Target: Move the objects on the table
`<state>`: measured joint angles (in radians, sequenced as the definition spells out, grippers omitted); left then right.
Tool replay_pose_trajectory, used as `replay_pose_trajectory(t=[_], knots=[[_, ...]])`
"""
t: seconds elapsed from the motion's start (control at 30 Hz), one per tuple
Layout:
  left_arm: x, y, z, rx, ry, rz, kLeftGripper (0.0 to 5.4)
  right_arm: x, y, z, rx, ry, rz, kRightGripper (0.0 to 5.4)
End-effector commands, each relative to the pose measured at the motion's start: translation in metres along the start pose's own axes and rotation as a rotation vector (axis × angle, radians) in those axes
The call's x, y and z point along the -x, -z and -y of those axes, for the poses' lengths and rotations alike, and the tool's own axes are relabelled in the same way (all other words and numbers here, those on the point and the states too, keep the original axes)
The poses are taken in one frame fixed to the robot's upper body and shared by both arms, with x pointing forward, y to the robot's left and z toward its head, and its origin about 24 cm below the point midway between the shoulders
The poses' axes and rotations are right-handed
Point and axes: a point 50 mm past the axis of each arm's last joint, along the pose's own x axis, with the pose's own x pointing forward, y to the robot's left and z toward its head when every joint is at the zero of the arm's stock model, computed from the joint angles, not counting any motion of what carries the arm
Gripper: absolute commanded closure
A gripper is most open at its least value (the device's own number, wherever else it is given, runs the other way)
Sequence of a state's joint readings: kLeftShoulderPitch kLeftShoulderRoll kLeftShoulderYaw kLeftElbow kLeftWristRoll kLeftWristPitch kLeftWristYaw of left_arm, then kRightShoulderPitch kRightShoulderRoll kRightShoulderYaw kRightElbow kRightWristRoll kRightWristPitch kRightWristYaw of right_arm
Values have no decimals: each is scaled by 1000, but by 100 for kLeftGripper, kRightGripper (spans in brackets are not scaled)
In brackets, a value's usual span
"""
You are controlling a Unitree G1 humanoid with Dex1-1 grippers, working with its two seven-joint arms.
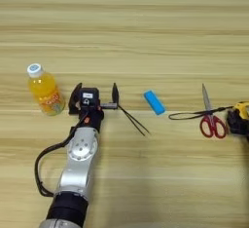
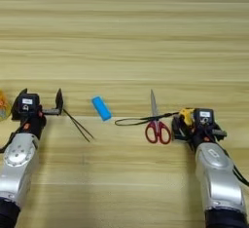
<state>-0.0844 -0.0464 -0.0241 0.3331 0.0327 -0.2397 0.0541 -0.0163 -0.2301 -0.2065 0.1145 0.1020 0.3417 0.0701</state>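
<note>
Pale planked wooden table (image 1: 146, 27). Landmark: flat light-blue oblong block (image 1: 154, 102). To its left, the left gripper (image 1: 95, 99), fingers apart and empty, beside thin black sticks (image 1: 132, 120); further left, an orange juice bottle with white cap (image 1: 44, 91). To its right, red-handled scissors (image 2: 156, 124), then the right gripper (image 2: 188, 123) clamped on a yellow tape measure with black strap (image 2: 186, 116). Apparently early: all else lies loose. Only the right eye view shows the right arm whole; only the left shows the bottle whole.

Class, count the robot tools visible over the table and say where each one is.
2. The left tool hovers open between the orange juice bottle and the light-blue block; the right tool grips the yellow tape measure beside the scissors.
</note>
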Motion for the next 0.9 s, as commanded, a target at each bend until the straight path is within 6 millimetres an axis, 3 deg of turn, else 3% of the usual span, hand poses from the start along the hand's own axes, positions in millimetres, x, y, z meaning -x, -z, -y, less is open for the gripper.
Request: replay_pose_trajectory(t=[0.03, 0.43, 0.9], knots=[[-2, -2, 2, 0, 4, 6, 0, -1, 1, 1, 9, 2, -18, 1], [-2, -3, 1, -2, 4, 6, 0, -1, -1, -1, 4, -3, 4, 1], [-1, -3, 1, -5, 6, 7, 0, 9, -35, -28, 26, -128, 252, 1]])
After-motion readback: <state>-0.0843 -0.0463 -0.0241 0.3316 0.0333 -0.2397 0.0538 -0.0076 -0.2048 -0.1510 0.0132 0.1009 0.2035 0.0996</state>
